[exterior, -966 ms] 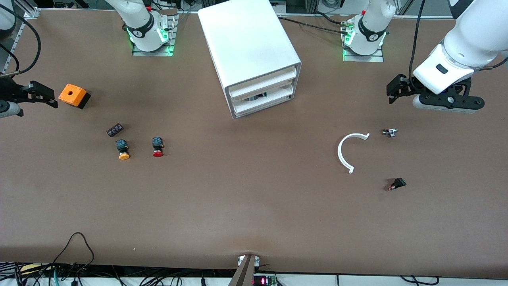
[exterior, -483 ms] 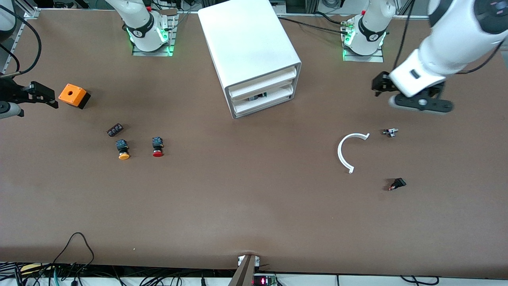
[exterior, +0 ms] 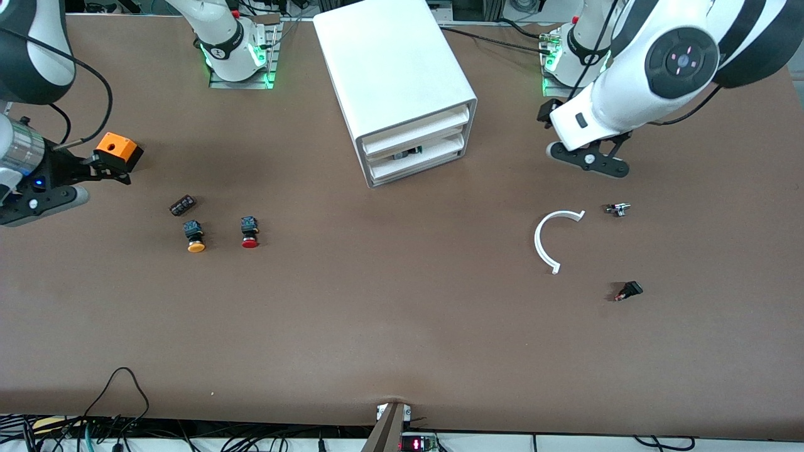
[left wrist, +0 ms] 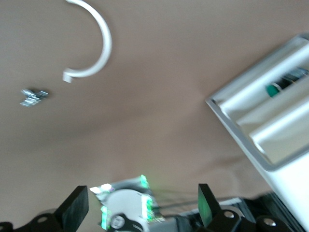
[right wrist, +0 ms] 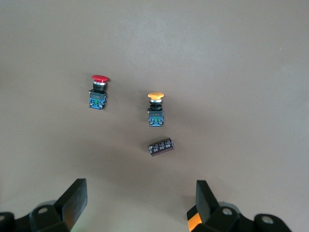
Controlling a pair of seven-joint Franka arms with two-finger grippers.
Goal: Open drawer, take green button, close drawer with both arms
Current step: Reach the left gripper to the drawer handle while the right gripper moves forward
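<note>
Lying nearest the front camera, toward the left arm's end of the surface (exterior: 402, 351), are a small black part (exterior: 629, 290), a white C-shaped ring (exterior: 551, 238) and a tiny metal piece (exterior: 617, 209); none belongs to the task. Toward the right arm's end sit the yellow-capped button (exterior: 195, 236), the red-capped one (exterior: 249, 231) and a black cylinder (exterior: 182, 204), decoys beside the real target. Farther up stands the cabinet (exterior: 402, 88), fronts angled toward the camera. Its bottom drawer (exterior: 418, 168) looks shut, so opening has likely not begun. The green button (left wrist: 273, 90) shows best from the left wrist, inside the cabinet behind a drawer front; which drawer I cannot tell. The left tool (exterior: 587, 157) hovers over bare surface between ring and cabinet, fingers spread wide and empty, probably heading for the drawer. The right tool (exterior: 75, 182), also wide open and empty, hangs by the orange box (exterior: 116, 150), apparently waiting.
</note>
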